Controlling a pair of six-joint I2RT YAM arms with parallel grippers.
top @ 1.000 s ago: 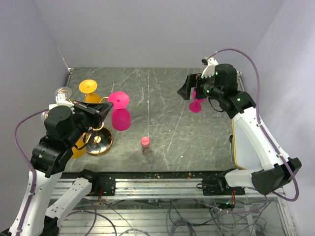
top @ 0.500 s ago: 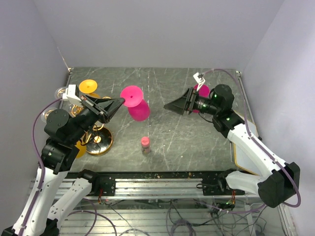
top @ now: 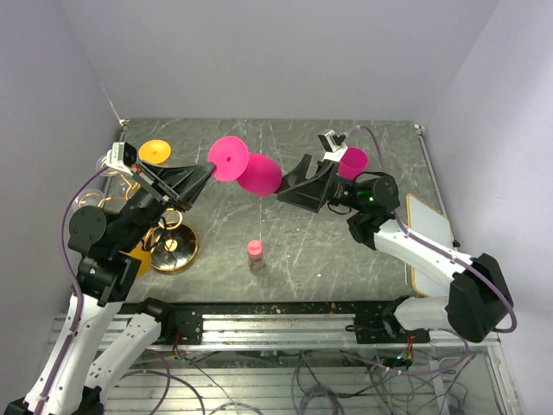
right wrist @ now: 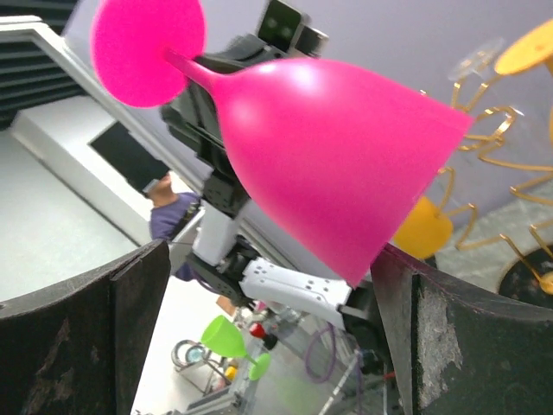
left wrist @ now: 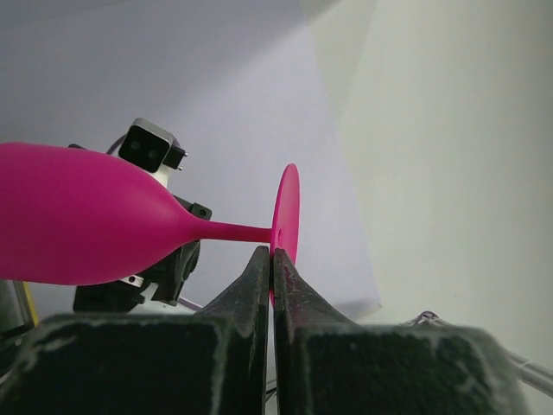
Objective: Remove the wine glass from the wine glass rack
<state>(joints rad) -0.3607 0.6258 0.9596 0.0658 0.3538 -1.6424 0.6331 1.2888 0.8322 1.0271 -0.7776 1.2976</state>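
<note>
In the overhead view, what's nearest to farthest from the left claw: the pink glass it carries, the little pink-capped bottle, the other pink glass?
1. The held pink glass, its foot pinched in the jaws of the left gripper.
2. The pink-capped bottle, front centre.
3. The second pink glass, far right.

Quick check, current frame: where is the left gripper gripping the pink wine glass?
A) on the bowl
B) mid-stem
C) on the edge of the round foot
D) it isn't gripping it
C: in the left wrist view the left gripper has its jaws pinched on the lower edge of the round foot of the pink wine glass, with the stem and bowl sticking out sideways, clear of the jaws.
</note>
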